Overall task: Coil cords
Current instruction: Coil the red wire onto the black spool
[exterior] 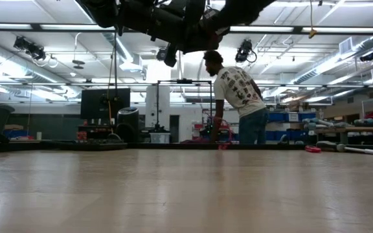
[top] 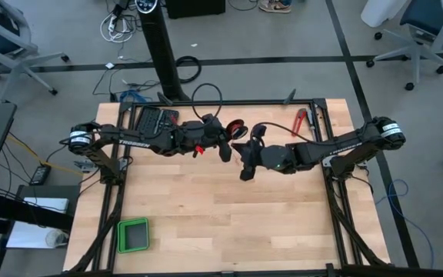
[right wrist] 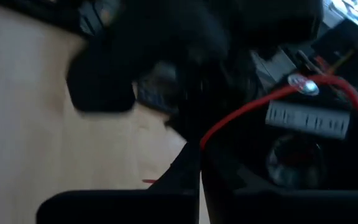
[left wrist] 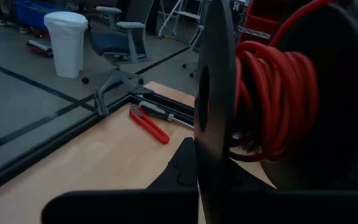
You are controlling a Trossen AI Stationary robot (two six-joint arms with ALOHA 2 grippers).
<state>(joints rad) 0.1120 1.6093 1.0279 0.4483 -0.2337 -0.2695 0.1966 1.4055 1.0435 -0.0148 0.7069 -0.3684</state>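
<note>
A thin red cord (left wrist: 272,93) is wound on a black spool (top: 237,127), which hangs above the middle of the table's far half. My left gripper (top: 226,148) reaches in from the left, and its shut fingers (left wrist: 185,168) meet at the spool's black disc. My right gripper (top: 247,168) comes in from the right, just nearer than the spool. It is shut on a loose stretch of the cord (right wrist: 260,106) that runs away from its fingertips. In the low view both arms hang well above the tabletop. My left gripper pinches the rim of the spool's black disc (left wrist: 211,155) between its two fingers. The disc stands edge-on between them, with the wound cord on one side. The spool is clear of the table. My right gripper pinches the red cord's free stretch (right wrist: 209,138) at its fingertips. From there the single strand runs in a curve toward the spool and the other arm.
A red-handled hand tool (top: 300,121) lies near the far right corner, also seen as the tool (left wrist: 148,122) in the left wrist view. A black block (top: 154,121) sits at the far left and a green tray (top: 133,235) near the front left. A person (exterior: 238,97) stands behind the table.
</note>
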